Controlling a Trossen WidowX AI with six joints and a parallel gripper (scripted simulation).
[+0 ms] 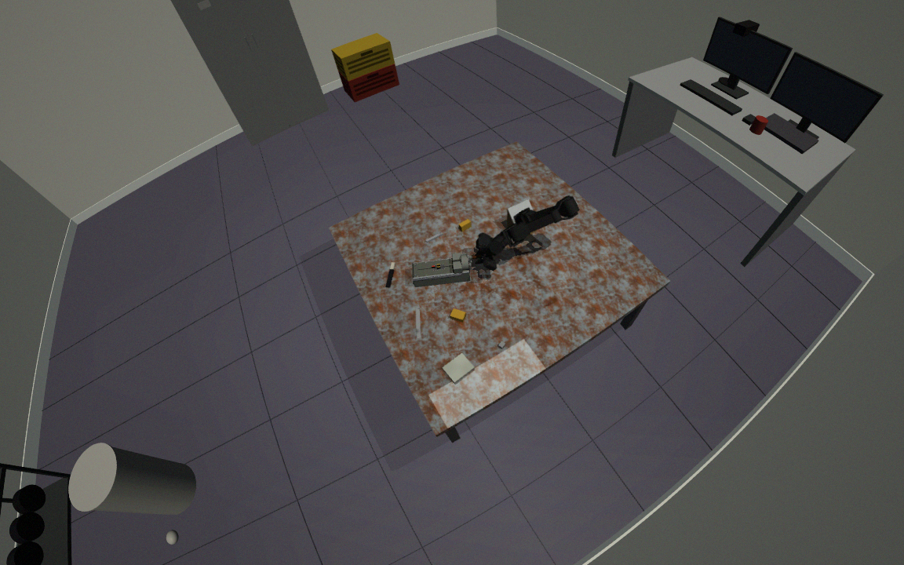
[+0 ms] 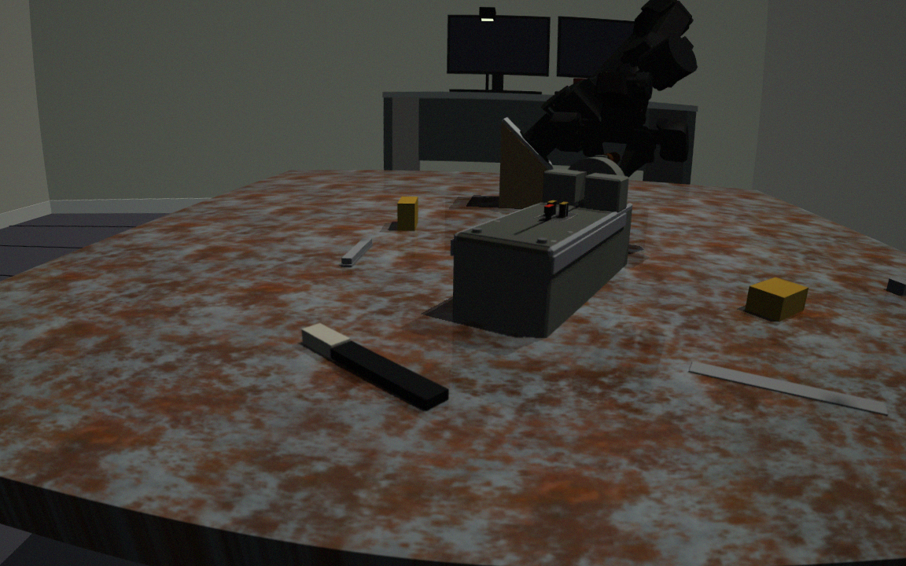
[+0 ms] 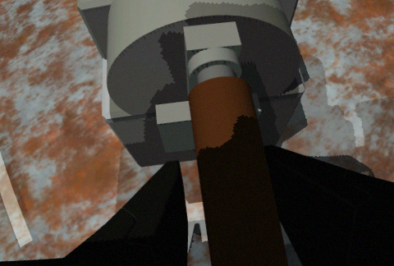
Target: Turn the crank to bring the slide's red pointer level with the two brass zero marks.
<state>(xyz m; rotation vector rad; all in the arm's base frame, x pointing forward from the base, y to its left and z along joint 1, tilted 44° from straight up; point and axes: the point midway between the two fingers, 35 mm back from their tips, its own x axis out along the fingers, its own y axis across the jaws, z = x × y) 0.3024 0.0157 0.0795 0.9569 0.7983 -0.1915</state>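
Note:
The grey machine [image 1: 441, 279] [image 2: 502, 281] has a rust-orange crank handle [image 3: 223, 106] [image 2: 613, 156] on a crank arm at its round end disc [image 3: 135, 73]. In the wrist view my gripper [image 3: 221, 166] [image 1: 475, 261] is partly open, with a finger on each side of the handle and a gap showing at the left finger. In the exterior view, the red pointer [image 2: 549, 209] is close to the brass marks [image 2: 563, 208], on the slide's top; it is too small to tell whether it is exactly level. The fingertips are partly hidden there.
Yellow blocks [image 1: 464, 225] [image 2: 776, 299], a black-and-cream bar [image 1: 390, 275] [image 2: 385, 373] and pale strips [image 1: 418, 322] [image 2: 787, 388] lie around the machine. A wedge-shaped block [image 2: 518, 172] stands behind it. A pale square [image 1: 458, 367] lies near the table's edge.

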